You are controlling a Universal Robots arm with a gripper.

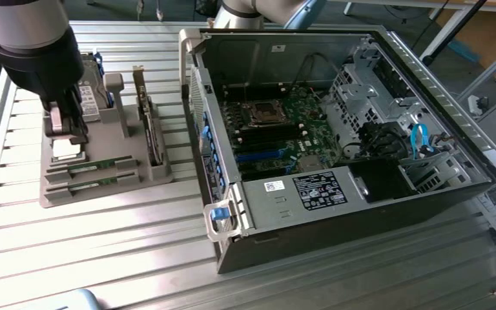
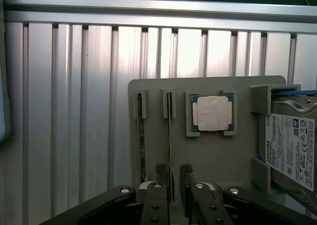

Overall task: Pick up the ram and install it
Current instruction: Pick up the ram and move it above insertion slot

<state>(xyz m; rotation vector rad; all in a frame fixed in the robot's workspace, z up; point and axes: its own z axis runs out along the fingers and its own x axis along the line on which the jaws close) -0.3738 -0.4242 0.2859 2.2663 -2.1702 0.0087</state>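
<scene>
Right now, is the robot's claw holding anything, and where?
Nothing is held. The open gripper straddles one ram stick in the gray holder.

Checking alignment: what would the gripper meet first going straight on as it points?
Likely the ram, on edge in the gray holder; the open gripper looks lined up astride it, though depth is unclear.

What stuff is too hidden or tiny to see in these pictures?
- Wrist view: the hard drive is cut off by the picture's edge.
- Wrist view: the two ram sticks stand edge-on, hiding their chips; the open gripper covers their near ends.
- Exterior view: the arm hides part of the gray holder.
- Exterior view: the label inside the computer is too small to read.
</scene>
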